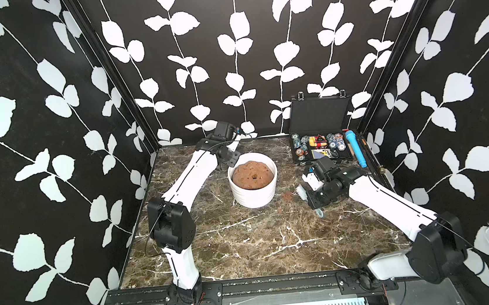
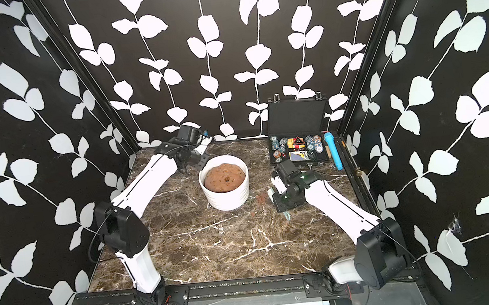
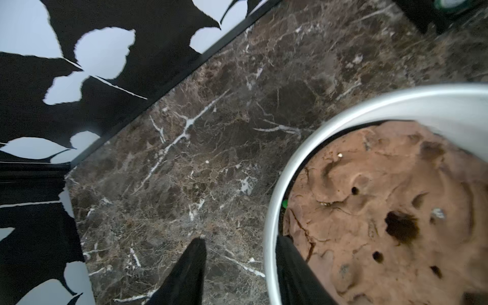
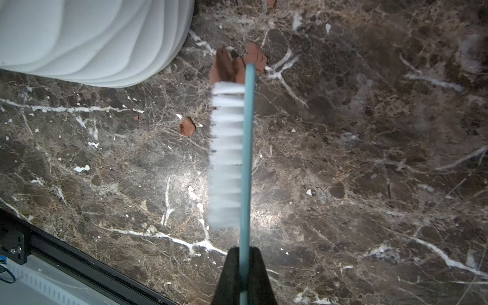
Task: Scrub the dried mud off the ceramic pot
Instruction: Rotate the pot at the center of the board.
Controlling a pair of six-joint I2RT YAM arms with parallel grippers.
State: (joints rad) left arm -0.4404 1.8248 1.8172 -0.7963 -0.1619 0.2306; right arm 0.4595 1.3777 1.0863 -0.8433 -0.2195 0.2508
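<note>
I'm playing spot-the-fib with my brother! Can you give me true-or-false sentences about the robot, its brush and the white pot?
1. The right arm's jaws grip a brush with white bristles. True.
2. The ceramic pot is empty. False: a lumpy brown mound fills it.
3. The left arm's jaws are shut tight. False: they stand open astride the pot's rim.
4. Bits of dried mud lie on the table near the brush's tip. True.
5. The black case is closed. False: its lid stands open.
</note>
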